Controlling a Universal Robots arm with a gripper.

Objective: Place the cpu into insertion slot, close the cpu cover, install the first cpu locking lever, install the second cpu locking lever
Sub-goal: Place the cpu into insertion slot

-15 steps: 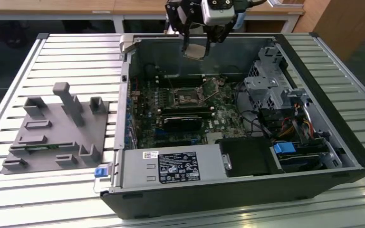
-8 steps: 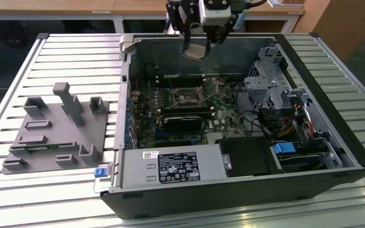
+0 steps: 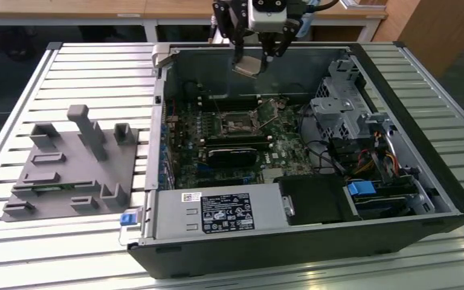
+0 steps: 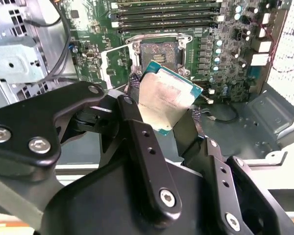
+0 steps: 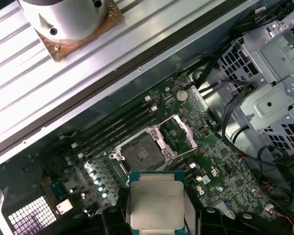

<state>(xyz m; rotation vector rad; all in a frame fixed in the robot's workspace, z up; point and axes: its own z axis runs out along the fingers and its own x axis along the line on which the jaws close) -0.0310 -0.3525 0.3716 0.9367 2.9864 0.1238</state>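
Observation:
My gripper (image 3: 253,59) hangs over the back of the open computer case, shut on the cpu (image 3: 248,66), a small pale metal square held tilted in the air. In the second wrist view the cpu (image 4: 166,99) sits clamped by its edges between the black fingers (image 4: 135,128). The insertion slot (image 4: 159,52) lies beyond and below it on the green board, bare and dark. The cpu cover (image 5: 180,133) stands swung up beside the insertion slot (image 5: 141,152). In the exterior view the insertion slot (image 3: 238,125) is well below and in front of the gripper.
Long memory slots (image 5: 118,126) run beside the socket. A black heatsink block (image 3: 232,156) lies in front of it, and a metal drive cage (image 3: 343,110) with cables is on the exterior view's right. A grey parts fixture (image 3: 70,164) sits on the slatted table outside the case.

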